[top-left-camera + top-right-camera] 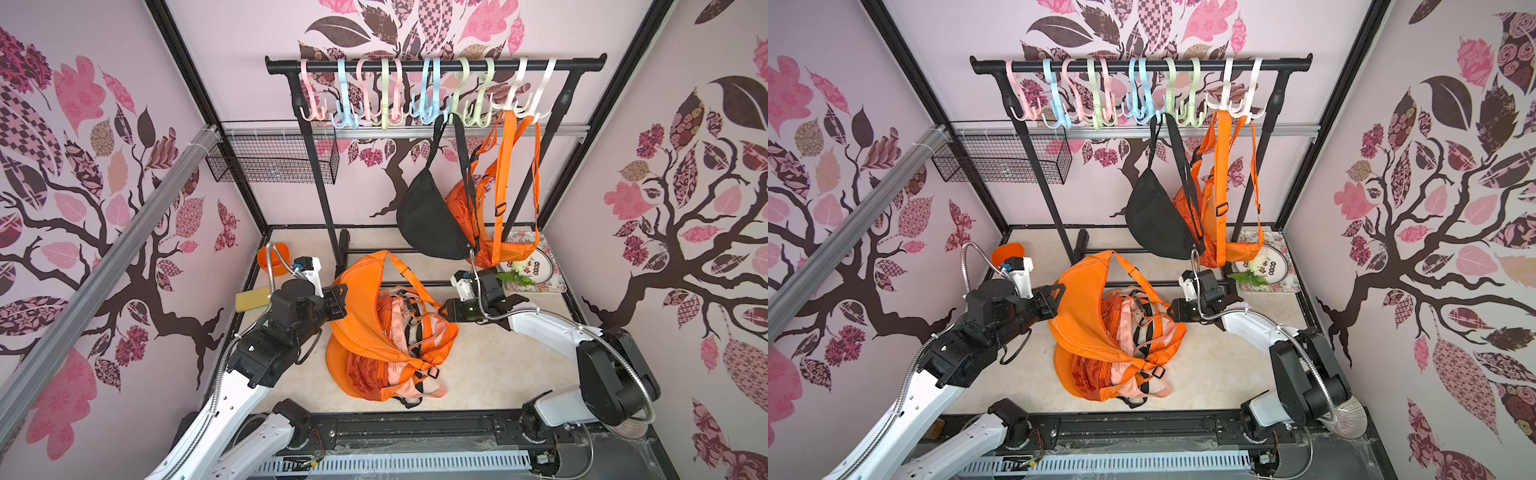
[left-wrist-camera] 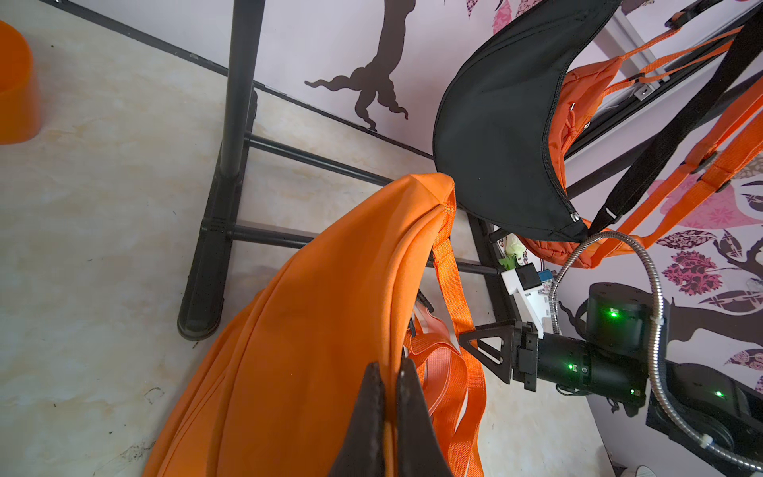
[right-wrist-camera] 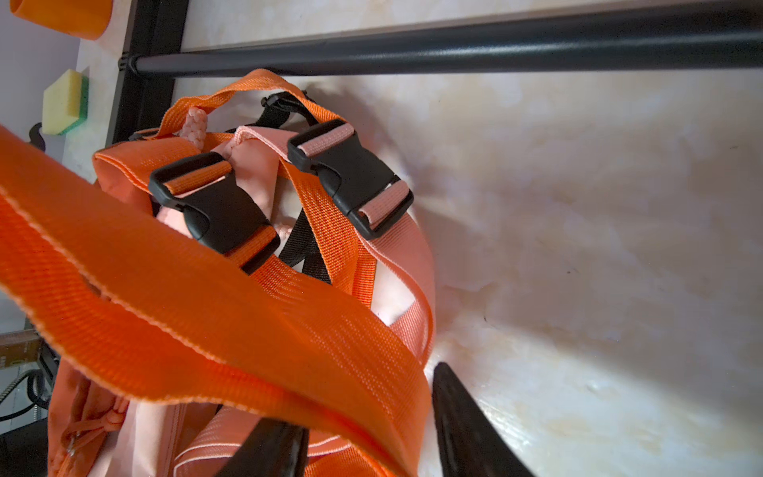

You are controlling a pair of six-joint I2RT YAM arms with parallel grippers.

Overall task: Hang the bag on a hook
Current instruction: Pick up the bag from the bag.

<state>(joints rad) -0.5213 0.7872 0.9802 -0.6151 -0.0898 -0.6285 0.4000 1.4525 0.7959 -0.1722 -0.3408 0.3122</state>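
**Top views.** In both top views the orange bag [image 1: 365,299], a smooth crescent-shaped pouch, stands raised on edge over a pile of bags [image 1: 395,365] at the middle of the bench [image 1: 498,365]. It is well apart from the hooks [image 1: 345,116] on the rack [image 1: 436,65] at 12 o'clock. The left gripper [image 1: 338,296], at the bag's 9 o'clock, has its fingers together on the bag's rim. The right gripper [image 1: 446,309], at 3 o'clock, meets the bag's strap [image 1: 409,277]. A black bag [image 1: 428,220] and a second orange bag [image 1: 509,251] hang side by side from hooks toward 1 o'clock. At 2 o'clock a floral tray [image 1: 555,286] holds a round plate [image 1: 544,266] and a white flower [image 1: 517,266] with green leaves. The contents of the orange bowl [image 1: 270,257] at 10 o'clock are hidden. A wire basket [image 1: 274,160] is mounted on the rear wall at 11 o'clock.

**Left wrist view.** The fingers [image 2: 367,413] are clamped on a fold of the orange bag, with plain unpatterned fabric pinched between them. The strap is stitched at the bag's tip.

**Right wrist view.** The fingers [image 3: 462,417] stand apart. The wide woven strap crosses the gap and covers one fingertip; whether the pads touch it cannot be told. Beyond it, two black buckles [image 3: 351,177] lie on pink and orange webbing atop the pile.
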